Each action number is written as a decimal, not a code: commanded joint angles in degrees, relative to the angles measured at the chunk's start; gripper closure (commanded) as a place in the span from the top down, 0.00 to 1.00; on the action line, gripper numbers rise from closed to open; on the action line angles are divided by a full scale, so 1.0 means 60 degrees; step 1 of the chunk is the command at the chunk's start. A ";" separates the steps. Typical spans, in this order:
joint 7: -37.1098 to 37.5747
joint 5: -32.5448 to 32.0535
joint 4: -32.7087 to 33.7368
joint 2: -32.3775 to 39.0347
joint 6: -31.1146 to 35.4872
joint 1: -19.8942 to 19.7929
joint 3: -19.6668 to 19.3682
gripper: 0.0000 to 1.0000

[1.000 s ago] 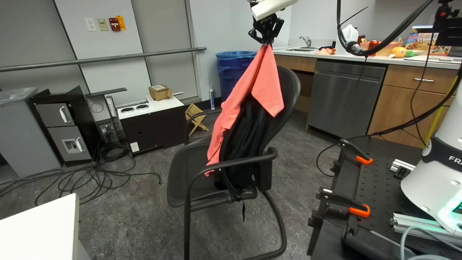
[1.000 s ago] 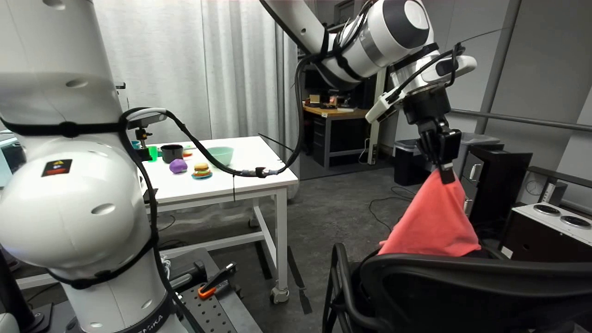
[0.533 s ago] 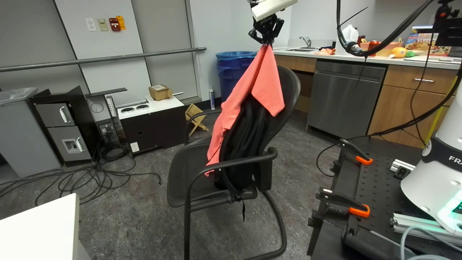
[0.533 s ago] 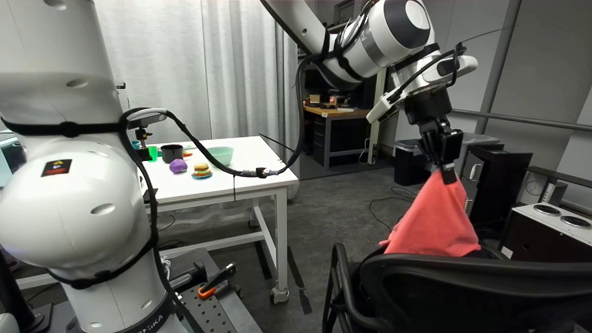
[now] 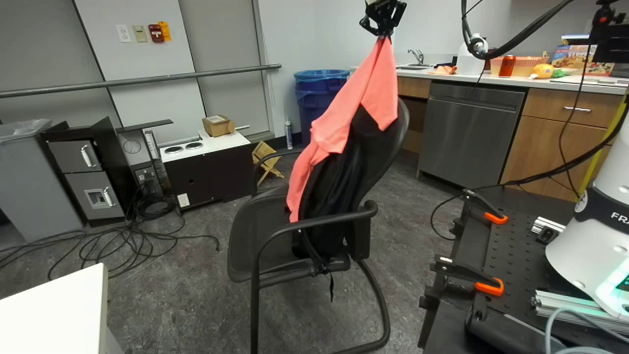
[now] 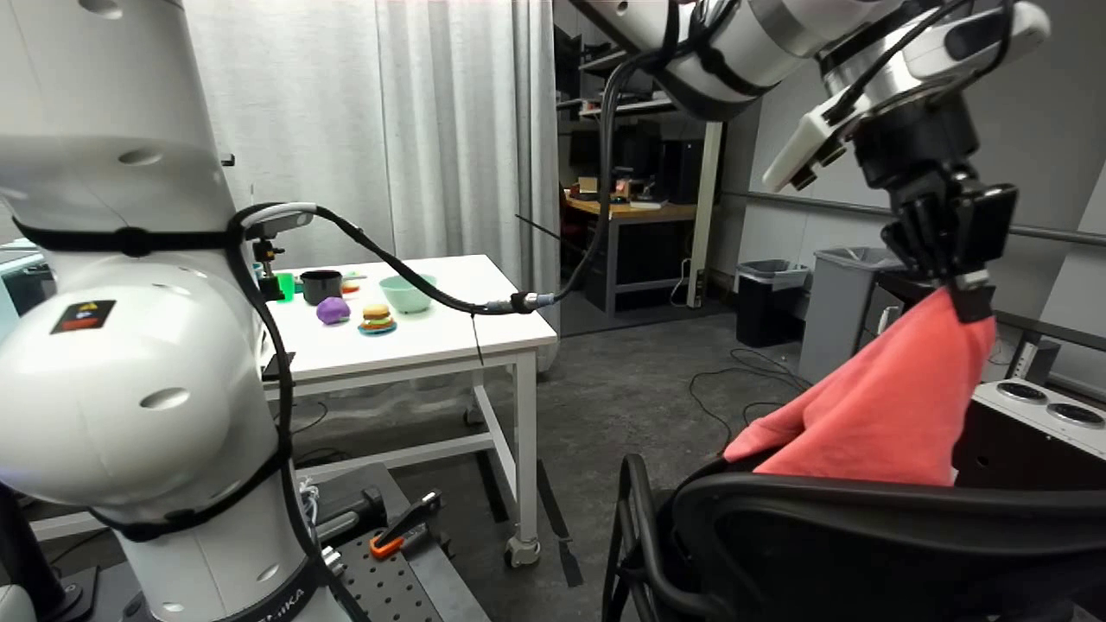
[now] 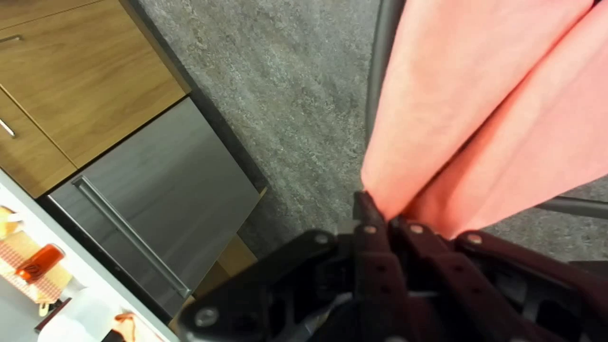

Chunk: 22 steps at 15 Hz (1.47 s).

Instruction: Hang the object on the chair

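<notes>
Coral cloth [image 5: 351,108] is hanging pinched in your tool [image 5: 385,35]; you're presumably draping the chair [image 6: 864,553], needing to cross its back [image 5: 385,150] next, then release.

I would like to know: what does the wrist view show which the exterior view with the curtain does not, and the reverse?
Only the wrist view: the steel-fronted appliance, the wooden cabinet and the red can.

Only the exterior view: the curtain, and the white table with the purple toy and the green bowl.

Both: the coral cloth pinched in the gripper, the grey floor, and perhaps the chair, if the dark tubes in the wrist view are its frame.
</notes>
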 commanded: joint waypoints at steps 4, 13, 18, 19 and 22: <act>-0.1038 0.0258 0.1837 0.0951 -0.0398 -0.0883 -0.0861 0.01; -0.1140 0.0303 0.2729 0.2007 -0.0451 -0.1271 -0.1569 0.34; -0.1718 0.0645 0.2512 0.1613 -0.0226 -0.1387 -0.1691 0.64; -0.1897 0.0735 0.2436 0.1471 -0.0185 -0.1408 -0.1709 0.71; -0.2466 0.1040 0.2293 0.1020 -0.0144 -0.1518 -0.1760 0.93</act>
